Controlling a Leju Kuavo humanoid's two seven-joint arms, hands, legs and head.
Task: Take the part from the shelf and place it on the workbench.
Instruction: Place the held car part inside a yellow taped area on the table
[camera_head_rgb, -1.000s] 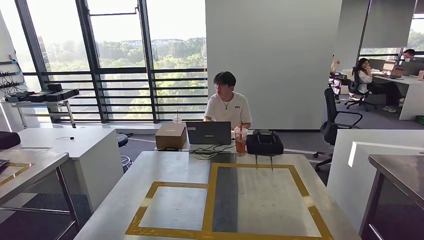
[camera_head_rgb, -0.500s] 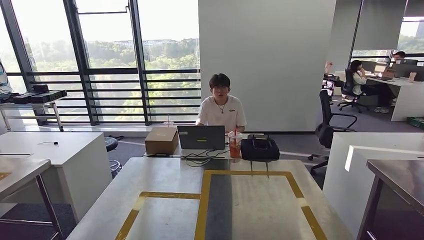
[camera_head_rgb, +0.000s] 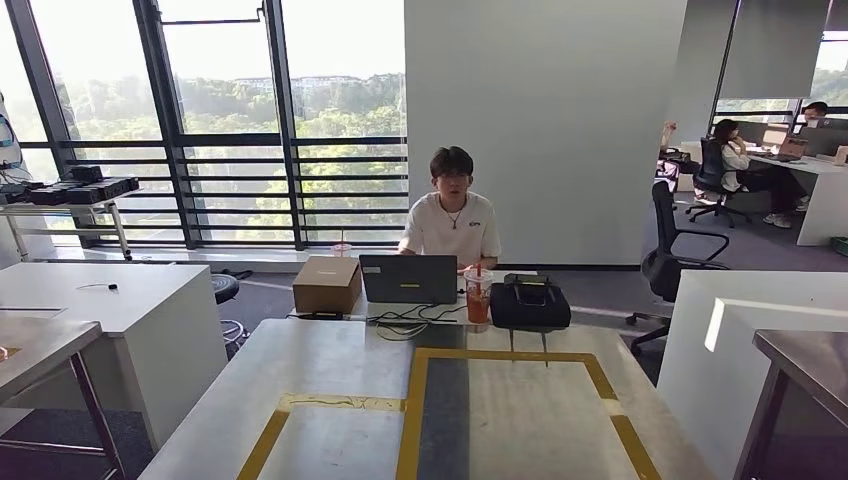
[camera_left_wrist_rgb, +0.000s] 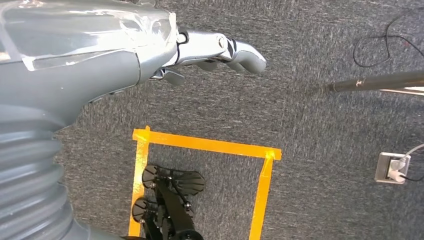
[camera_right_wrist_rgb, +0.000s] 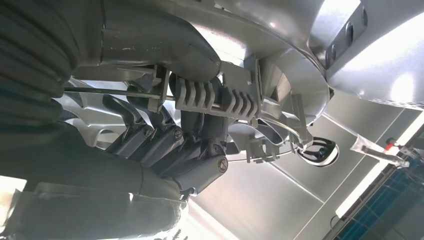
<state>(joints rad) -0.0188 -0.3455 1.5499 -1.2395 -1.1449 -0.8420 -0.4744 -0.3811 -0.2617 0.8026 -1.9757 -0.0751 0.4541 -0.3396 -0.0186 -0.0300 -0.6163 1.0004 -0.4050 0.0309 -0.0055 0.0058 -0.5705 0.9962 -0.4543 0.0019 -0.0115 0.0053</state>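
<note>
Two robot hands differ: the right robot hand (camera_right_wrist_rgb: 165, 150) grips the silvery metal part (camera_right_wrist_rgb: 260, 95), its dark fingers (camera_right_wrist_rgb: 150, 137) curled against it, while the left robot hand (camera_left_wrist_rgb: 150, 55) hangs over the carpet, holding nothing, fingers apart. Ahead lies the yellow-taped surface (camera_head_rgb: 320, 370).

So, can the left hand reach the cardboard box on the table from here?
Probably not. The left hand hangs low over the carpet, while the box sits at the far end of the table, beside the laptop.
</note>
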